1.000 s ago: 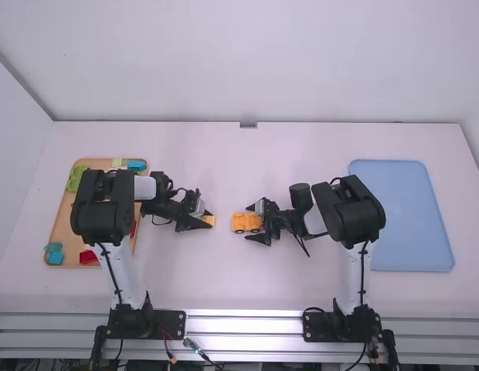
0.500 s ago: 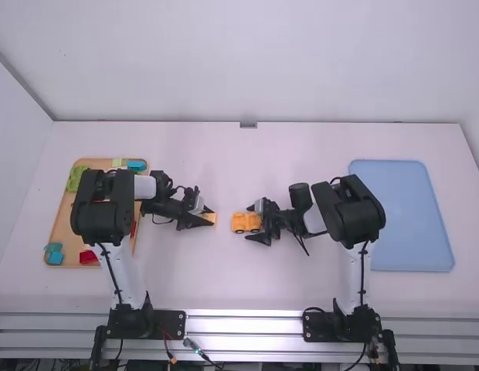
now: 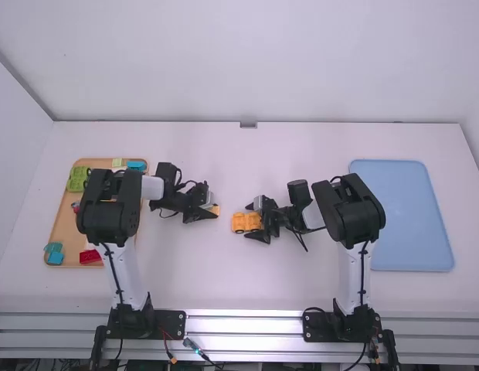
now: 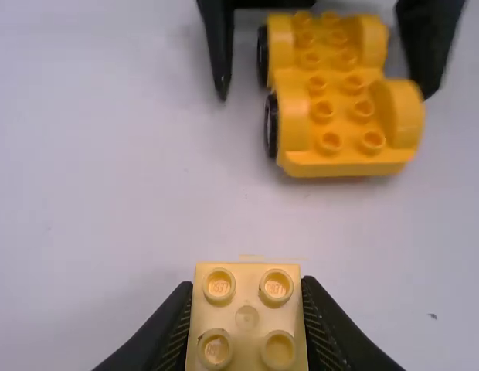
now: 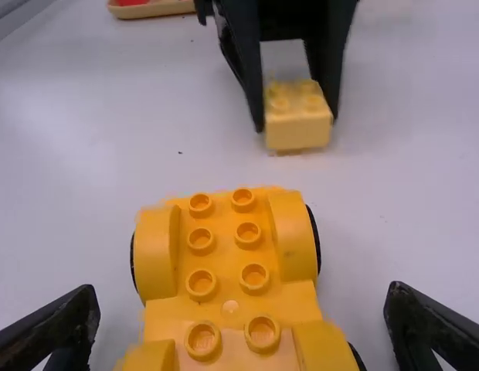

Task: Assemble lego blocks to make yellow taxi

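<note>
In the high view my left gripper (image 3: 212, 212) is left of the middle, shut on a pale yellow block (image 3: 215, 209). The orange-yellow car base (image 3: 239, 222) lies a little to its right, with my right gripper (image 3: 255, 222) open around its right part. In the left wrist view my left gripper (image 4: 247, 309) pinches the block (image 4: 246, 317), studs showing; the car base (image 4: 344, 108) is farther off. In the right wrist view the car base (image 5: 228, 263) sits between the spread fingers of my right gripper (image 5: 239, 313), apart from both, and the held block (image 5: 298, 120) is beyond.
A wooden tray (image 3: 68, 224) at the left holds a green piece (image 3: 77, 179), a red block (image 3: 90, 256) and several blue ones, partly under the left arm. A blue tray (image 3: 402, 216) lies at the right.
My left gripper has moved a little to the right with the block, closer to the car base. The right arm and the car base look unmoved.
</note>
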Available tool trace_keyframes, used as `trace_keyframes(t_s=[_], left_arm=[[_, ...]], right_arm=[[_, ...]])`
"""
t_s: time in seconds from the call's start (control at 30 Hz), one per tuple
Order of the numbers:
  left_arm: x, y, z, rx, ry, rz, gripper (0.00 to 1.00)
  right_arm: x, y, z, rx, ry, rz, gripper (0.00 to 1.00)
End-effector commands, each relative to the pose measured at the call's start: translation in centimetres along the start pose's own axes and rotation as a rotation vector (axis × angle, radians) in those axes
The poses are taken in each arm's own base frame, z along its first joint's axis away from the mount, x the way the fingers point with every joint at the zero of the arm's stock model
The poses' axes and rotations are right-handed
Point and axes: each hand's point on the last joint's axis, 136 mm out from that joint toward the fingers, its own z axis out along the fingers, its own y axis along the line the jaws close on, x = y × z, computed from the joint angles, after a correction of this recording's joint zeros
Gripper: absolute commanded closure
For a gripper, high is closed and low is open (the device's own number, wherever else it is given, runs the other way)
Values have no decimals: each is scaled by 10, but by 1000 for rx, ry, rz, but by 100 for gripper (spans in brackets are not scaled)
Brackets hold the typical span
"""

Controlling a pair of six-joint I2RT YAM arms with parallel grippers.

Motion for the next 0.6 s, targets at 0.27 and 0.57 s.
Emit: trace_keyframes(t_s=[0.27, 0.57], left_arm=[[20, -27, 12, 29, 61, -148, 69], [24, -32, 16, 22, 62, -131, 1]], right_arm=[[-4, 0, 1, -23, -29, -2, 3], [-4, 0, 1, -23, -29, -2, 3]])
